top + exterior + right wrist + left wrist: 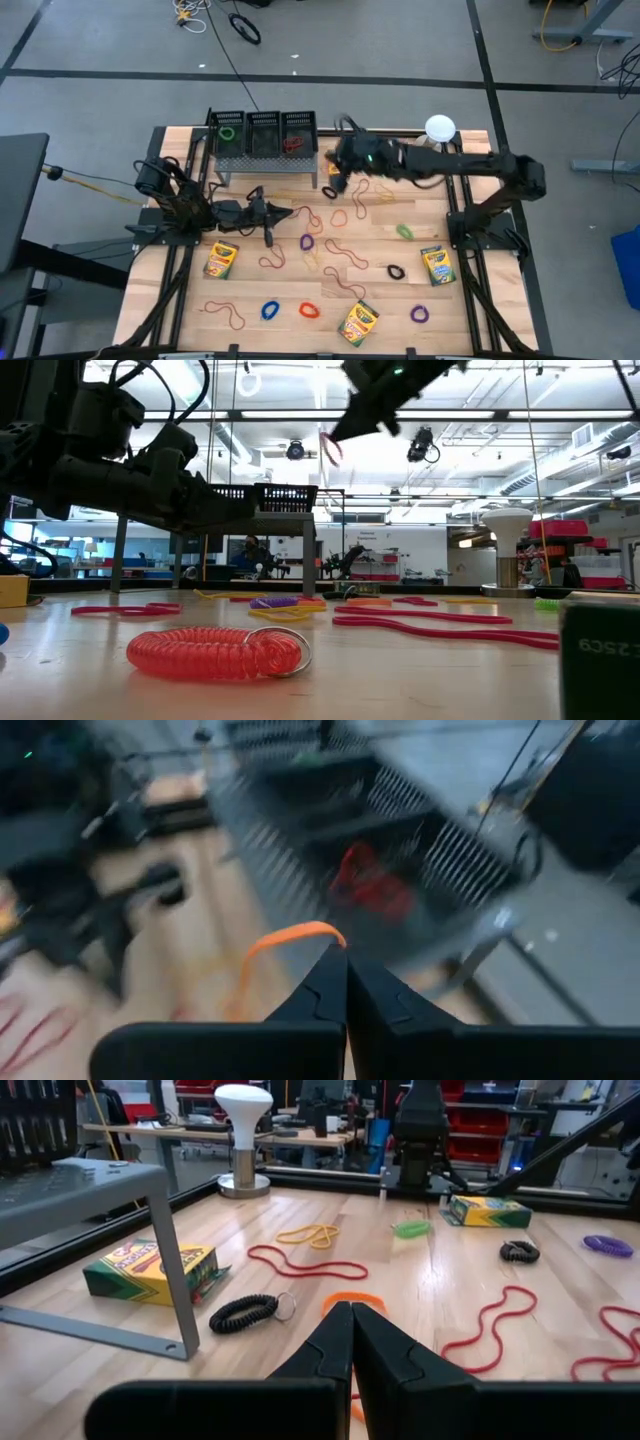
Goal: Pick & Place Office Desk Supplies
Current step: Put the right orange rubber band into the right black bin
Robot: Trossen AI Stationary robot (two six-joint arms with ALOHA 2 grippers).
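Rubber bands in many colours lie scattered over the wooden table (300, 290), with crayon boxes (221, 259) (437, 266) (359, 322) among them. My right gripper (347, 960) is raised high near the black mesh baskets (265, 133) at the far edge, shut on an orange rubber band (285, 938). In the low view that gripper (335, 432) shows up top with the band (330, 448) dangling. My left gripper (352, 1315) hovers low at the table's left, shut with nothing between its fingers; another orange band (352, 1297) lies just past its tips. My right gripper pinches the orange band's loop at one point (335, 934) between its two fingertips. The fingers slant downward toward the baskets. The band curves out from the tips and hangs slack below them, lifted clear of the table.
The baskets stand on a grey metal frame (165, 1260); one holds green bands (229, 131), another red ones (293, 143). A crayon box (150, 1270) lies beside the frame's leg. A white ball lamp (440, 127) stands far right. A red coil band (215, 653) lies near the front.
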